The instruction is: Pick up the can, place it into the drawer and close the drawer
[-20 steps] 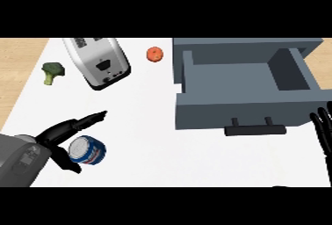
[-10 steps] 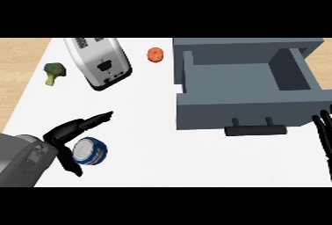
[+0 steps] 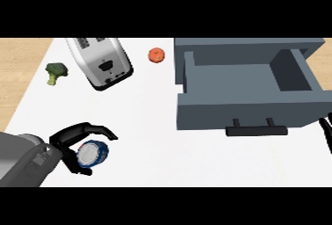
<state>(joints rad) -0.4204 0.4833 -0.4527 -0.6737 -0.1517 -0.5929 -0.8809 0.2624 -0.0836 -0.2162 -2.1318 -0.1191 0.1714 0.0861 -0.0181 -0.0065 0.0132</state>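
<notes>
The grey drawer (image 3: pixel 250 94) stands open at upper right. White counter (image 3: pixel 156 145) lies bare between. At lower left, the left hand (image 3: pixel 76 139) curls around the blue-rimmed can (image 3: pixel 92 153). Right hand (image 3: pixel 326 134): cannot tell.

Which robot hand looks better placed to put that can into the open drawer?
The left robot hand, I'd judge: its fingers are already curled round the can. The right robot hand barely shows at the view's right edge, beside the open drawer, holding nothing visible.
</notes>
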